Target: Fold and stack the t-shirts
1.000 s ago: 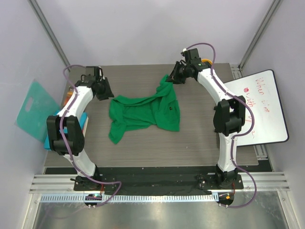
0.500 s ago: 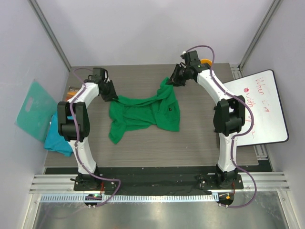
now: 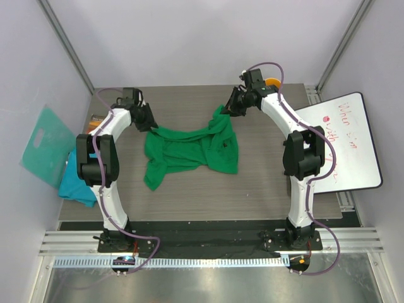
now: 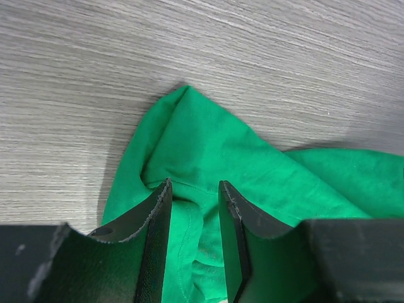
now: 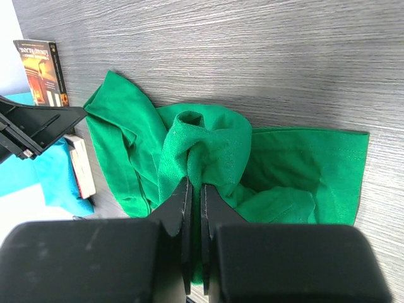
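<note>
green t-shirt [image 3: 189, 151] lies crumpled and spread mid-table, wider left to right, one end trailing toward the near-left. its far-right corner is bunched up and pinched in the right gripper [image 3: 231, 108]. wrist view shows those fingers [image 5: 178, 211] almost together, with a gathered fold of green cloth clamped between them. left gripper [image 3: 147, 120] sits at the shirt's far-left corner. its fingers [image 4: 158, 233] stand a narrow gap apart, tips at a seam fold, green cloth showing in the gap. can't tell if they actually touch it. teal-blue t-shirt [image 3: 76, 188] is a heap at the table's left edge, beside the left arm, well apart from the green one. book [image 5: 41, 63] lies at the far-left of the table [image 3: 265, 189], near the teal-blue heap. teal board [image 3: 44, 145] sits off the table against the left wall. whiteboard [image 3: 344, 142] with handwriting lies off the right edge
</note>
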`<state>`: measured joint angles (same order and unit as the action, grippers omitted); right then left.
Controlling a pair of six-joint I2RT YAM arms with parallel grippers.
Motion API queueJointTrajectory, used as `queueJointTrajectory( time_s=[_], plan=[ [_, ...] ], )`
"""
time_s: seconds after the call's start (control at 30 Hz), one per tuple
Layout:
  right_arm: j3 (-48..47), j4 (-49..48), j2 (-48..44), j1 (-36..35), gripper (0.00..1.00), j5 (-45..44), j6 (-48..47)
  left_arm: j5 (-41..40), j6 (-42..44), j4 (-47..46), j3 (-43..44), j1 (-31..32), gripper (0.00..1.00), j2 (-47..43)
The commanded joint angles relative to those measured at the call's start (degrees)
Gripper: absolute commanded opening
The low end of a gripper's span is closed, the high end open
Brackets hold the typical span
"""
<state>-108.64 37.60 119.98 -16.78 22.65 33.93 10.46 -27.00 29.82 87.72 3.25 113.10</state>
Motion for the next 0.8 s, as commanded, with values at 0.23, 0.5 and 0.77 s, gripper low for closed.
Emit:
queueJointTrajectory(
  time_s=[0.23, 0.5, 0.77],
  plan=[
    [-1.0, -1.7, -2.0, 0.0, 0.01, 0.9, 0.3, 1.4, -0.9, -2.3, -5.3, -0.3, 0.37, -6.6],
    [-0.8, -1.7, -2.0, 0.2, 0.01, 1.2, -0.3, 1.3, -1.6, -3.9, -6.4, -0.3, 0.36, -5.9],
    [-0.4, -0.2, -2.7, 0.6, 0.01, 1.0, -1.0, 1.7, -1.9, -5.2, -4.5, -0.2, 0.36, -2.3]
  ],
)
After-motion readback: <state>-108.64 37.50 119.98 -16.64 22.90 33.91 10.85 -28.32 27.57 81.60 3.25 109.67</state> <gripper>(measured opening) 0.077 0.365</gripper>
